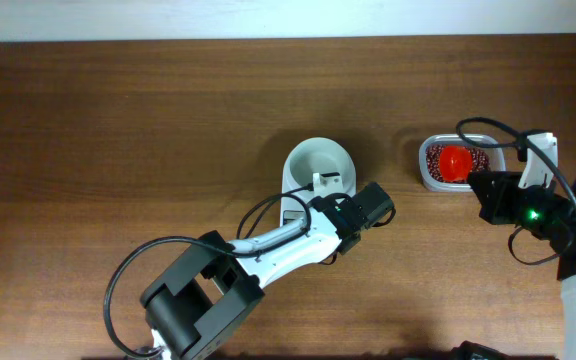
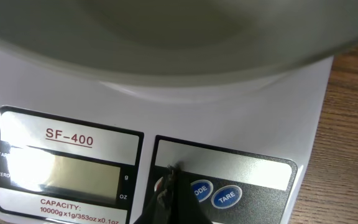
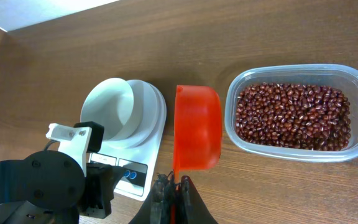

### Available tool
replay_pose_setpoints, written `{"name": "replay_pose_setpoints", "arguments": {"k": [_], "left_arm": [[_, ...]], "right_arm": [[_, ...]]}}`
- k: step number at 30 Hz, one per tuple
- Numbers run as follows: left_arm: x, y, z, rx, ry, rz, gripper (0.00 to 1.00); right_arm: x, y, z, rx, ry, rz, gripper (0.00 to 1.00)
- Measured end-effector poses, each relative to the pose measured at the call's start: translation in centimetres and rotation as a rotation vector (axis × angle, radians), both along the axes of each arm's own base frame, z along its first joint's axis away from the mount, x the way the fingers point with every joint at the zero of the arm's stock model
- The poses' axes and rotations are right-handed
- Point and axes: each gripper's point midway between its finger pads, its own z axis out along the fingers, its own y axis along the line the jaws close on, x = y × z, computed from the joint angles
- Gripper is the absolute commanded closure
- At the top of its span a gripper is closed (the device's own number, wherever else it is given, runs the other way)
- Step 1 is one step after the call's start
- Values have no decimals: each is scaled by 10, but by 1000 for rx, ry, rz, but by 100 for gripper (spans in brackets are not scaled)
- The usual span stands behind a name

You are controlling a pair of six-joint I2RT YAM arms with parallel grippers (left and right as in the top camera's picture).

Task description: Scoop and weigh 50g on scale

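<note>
Switching on or zeroing the scale [image 2: 166, 106] appears to be the step in hand. The left gripper [image 2: 166, 183], jaws pressed shut on nothing, is setting its tip on the grey control panel just beside the blue MODE button. The display [image 2: 64, 174] is showing no digits.

The scale is sitting mid-table [image 1: 118, 120], a smooth white plastic slab carrying a round white bowl [image 3: 114, 106] that is looking empty. The beans [image 3: 294, 115] are all lying in the clear, round-cornered plastic tub [image 3: 291, 152], near the scale on the right arm's side. They are small, glossy, oval grains in a loose heap that should flow around a scoop.

The right gripper [image 3: 171, 186] is clamping the handle of a hard orange-red plastic scoop [image 3: 197, 127] and holding it over the tub, with no beans visible in it.

Next, the scale is needing a zero reading. After that comes a shallow dip, a level carry and small, careful tips into the bowl.
</note>
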Motion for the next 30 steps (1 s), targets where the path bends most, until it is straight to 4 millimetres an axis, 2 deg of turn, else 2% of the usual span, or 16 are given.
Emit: {"name": "replay_pose_setpoints", "arguments": {"k": [12, 27, 30], "left_arm": [[-1, 1, 0, 3, 3, 0, 100], [-1, 2, -2, -34, 0, 89, 100], [-15, 19, -2, 37, 52, 92, 100]], "right_arm": [[0, 0, 0, 0, 0, 0, 96], [-1, 0, -1, 3, 8, 0, 96], [-3, 1, -2, 6, 17, 0, 96]]}}
